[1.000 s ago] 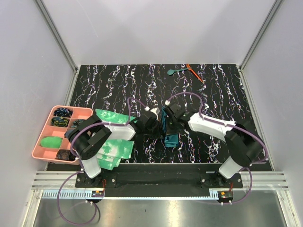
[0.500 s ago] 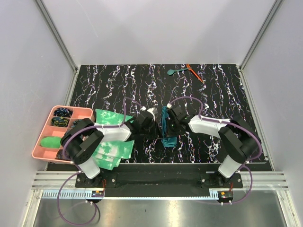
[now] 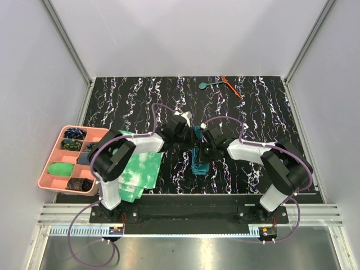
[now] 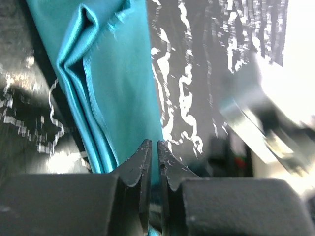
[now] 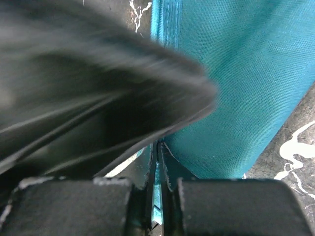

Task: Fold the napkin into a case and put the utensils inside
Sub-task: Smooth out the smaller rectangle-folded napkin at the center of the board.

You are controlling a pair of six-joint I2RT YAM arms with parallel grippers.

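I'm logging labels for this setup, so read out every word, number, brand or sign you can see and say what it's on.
No readable text anywhere: none on the napkin, the utensils, the pink tray or the table.
Small boards at the near edge: any markings too small to read.

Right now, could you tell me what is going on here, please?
Both arms meet over the napkin, which is folded into a long narrow strip. The left gripper is closed and moving above it without holding it, and the right gripper is closed down at the cloth. The spoon and stick lie untouched near the far edge of the table, so they are not in the cloth yet.
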